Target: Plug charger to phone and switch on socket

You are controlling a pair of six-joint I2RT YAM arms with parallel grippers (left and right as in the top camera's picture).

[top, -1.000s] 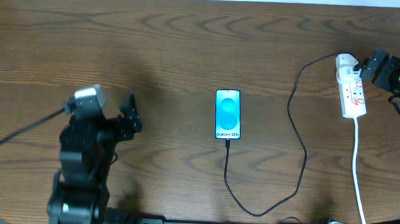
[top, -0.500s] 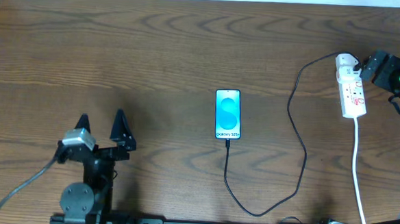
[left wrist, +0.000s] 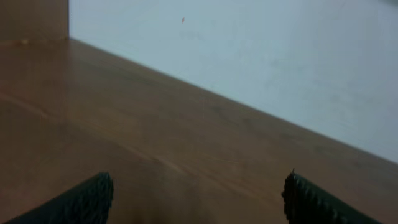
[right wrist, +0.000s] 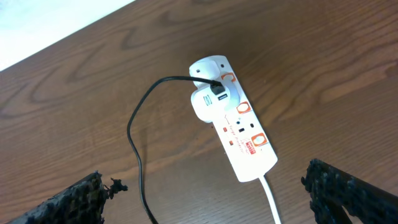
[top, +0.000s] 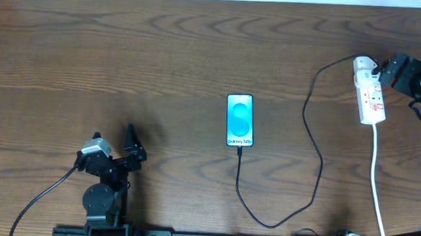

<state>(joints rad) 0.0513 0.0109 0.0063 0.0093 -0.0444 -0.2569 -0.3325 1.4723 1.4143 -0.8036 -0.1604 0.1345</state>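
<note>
The phone (top: pixel 240 120) lies flat mid-table, its blue screen lit. The charger (top: pixel 315 141), a thin black cable, meets the phone's bottom edge with its plug tip. From there it loops down, right and up to the white socket (top: pixel 368 99) at the far right. In the right wrist view the cable (right wrist: pixel 138 127) enters a white adapter (right wrist: pixel 207 103) seated in the socket (right wrist: pixel 239 127). My right gripper (right wrist: pixel 204 180) hovers open above the socket, touching nothing, and shows by the socket's top end (top: pixel 390 71). My left gripper (top: pixel 114 142) is open and empty at the front left, over bare wood (left wrist: pixel 198 190).
The socket's white mains cord (top: pixel 377 184) runs down toward the front right edge. A pale wall (left wrist: pixel 261 56) borders the table's far edge. The left arm's own cable (top: pixel 40 199) trails off at the front left.
The left arm has folded back toward the front edge, carrying its open gripper lower and nearer the base. The right arm, phone, cable and socket have not moved.
</note>
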